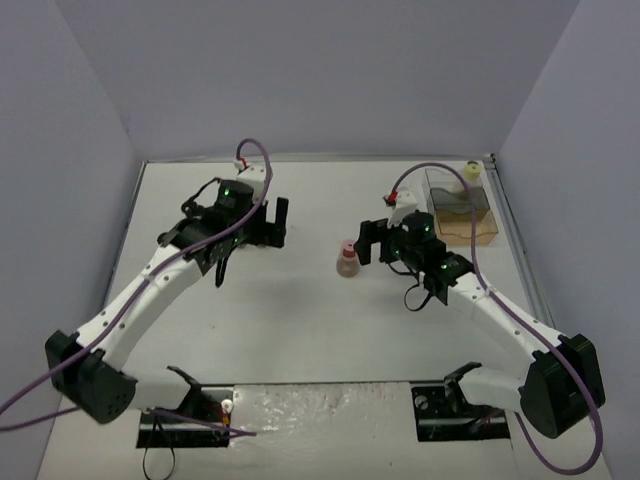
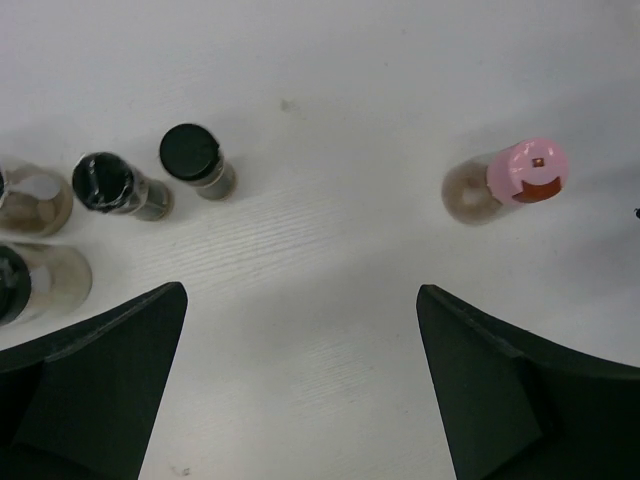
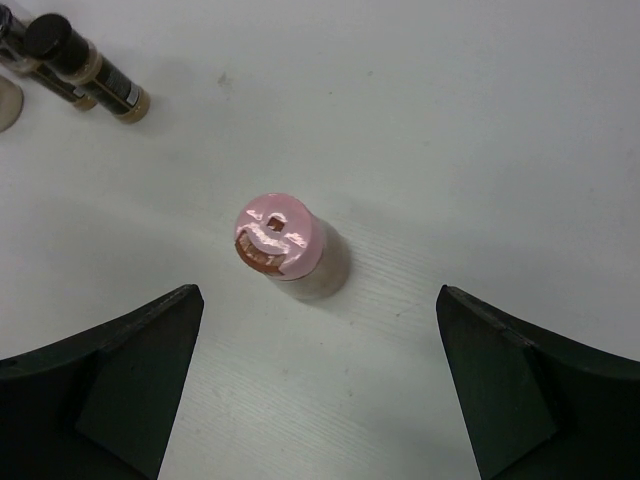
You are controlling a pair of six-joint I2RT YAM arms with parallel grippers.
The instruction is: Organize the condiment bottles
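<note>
A pink-capped bottle (image 1: 347, 260) stands upright mid-table. In the right wrist view this pink-capped bottle (image 3: 283, 243) is just ahead of my open right gripper (image 3: 320, 295), apart from both fingers. In the left wrist view the same bottle (image 2: 510, 180) stands at the right, well ahead of my open, empty left gripper (image 2: 302, 300). Two black-capped jars (image 2: 195, 160) (image 2: 115, 185) and two larger clear ones (image 2: 30, 200) (image 2: 35, 280) stand in a cluster at that view's left. From above they are hidden under the left arm. A pale yellow-capped bottle (image 1: 471, 172) stands at the back right.
A clear rectangular tray with a wooden base (image 1: 462, 212) sits at the back right, around the yellow-capped bottle and behind the right gripper (image 1: 375, 245). The left gripper (image 1: 270, 228) hovers left of centre. Grey walls enclose the table on three sides.
</note>
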